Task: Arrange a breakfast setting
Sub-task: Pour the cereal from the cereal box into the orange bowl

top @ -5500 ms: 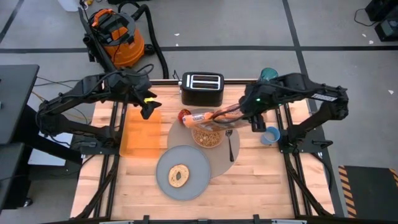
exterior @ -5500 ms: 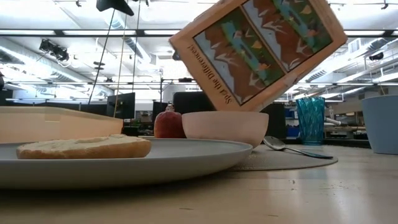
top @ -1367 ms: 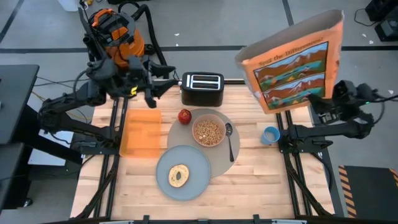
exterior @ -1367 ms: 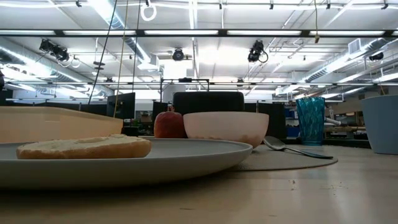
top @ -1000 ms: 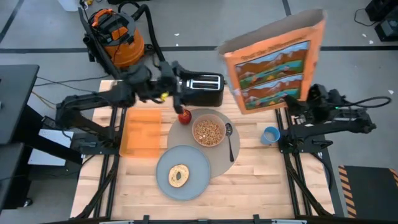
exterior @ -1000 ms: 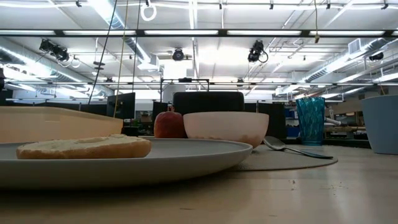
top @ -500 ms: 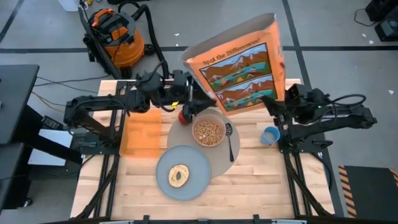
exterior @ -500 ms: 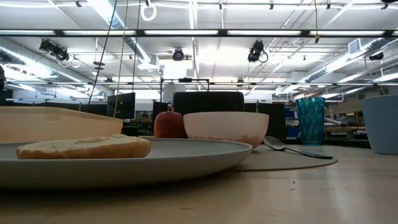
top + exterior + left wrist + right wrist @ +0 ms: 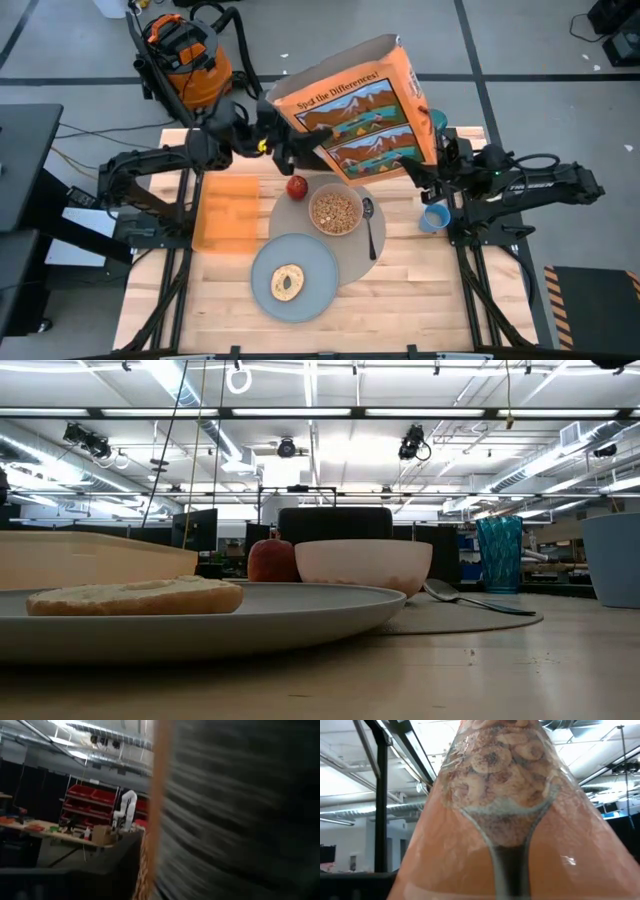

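The orange cereal box (image 9: 350, 105) is high above the table's far middle, tilted, printed face up, and it hides the toaster. My right gripper (image 9: 418, 172) is shut on its lower right end. My left gripper (image 9: 288, 148) is at the box's lower left edge; its wrist view shows the blurred box edge (image 9: 155, 820) and the room beyond. The pink bowl (image 9: 335, 212), full of cereal, the spoon (image 9: 370, 228) and the red apple (image 9: 297, 186) lie on the grey mat (image 9: 352, 257). The bagel (image 9: 288, 282) lies on the grey plate (image 9: 312, 262). The blue cup (image 9: 434, 217) stands at the right. My right gripper holds the cereal box by its lower end, near the right corner (image 9: 408, 165), coming from the table's right. The box itself hides the fingers, and its face fills the middle of the right wrist view (image 9: 505, 820). The box is lifted clear of the table and tilted.
An orange tray (image 9: 225, 212) lies on the table's left part. The teal bottle (image 9: 433, 118) stands at the far right, half behind the box, and also shows in the low view (image 9: 499, 553). Bare wood lies along the near edge.
My right gripper has carried the cereal box from beyond the table's right edge toward the left, over the far middle. My left gripper has swung from the far left toward the apple, then up to the box's lower left edge. The things on the table have kept still.
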{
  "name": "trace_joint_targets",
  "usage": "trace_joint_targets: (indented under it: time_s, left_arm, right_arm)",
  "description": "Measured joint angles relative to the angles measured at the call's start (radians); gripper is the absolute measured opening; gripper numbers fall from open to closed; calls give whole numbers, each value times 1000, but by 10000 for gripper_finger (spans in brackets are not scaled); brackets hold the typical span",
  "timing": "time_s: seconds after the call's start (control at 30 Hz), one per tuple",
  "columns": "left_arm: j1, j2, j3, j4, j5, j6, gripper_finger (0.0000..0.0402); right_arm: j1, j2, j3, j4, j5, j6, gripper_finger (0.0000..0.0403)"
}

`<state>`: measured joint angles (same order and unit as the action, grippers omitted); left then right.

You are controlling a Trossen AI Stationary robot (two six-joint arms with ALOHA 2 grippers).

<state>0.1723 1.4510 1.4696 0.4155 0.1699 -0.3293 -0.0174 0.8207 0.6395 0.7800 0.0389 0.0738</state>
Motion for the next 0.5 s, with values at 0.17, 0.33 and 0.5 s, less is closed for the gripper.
trace_joint_targets:
  time_s: [0.17, 0.33, 0.5]
  left_arm:
    - [31, -18, -1, -25, 18, 8, 128]
    - [61, -27, -1, -75, 34, 29, 32]
    - [92, -27, -1, -84, 70, 26, 14]
  right_arm:
    - [1, 11, 0, -2, 62, -16, 228]
    - [2, 16, 0, -22, 107, -67, 250]
    - [2, 16, 0, -38, 135, -86, 293]
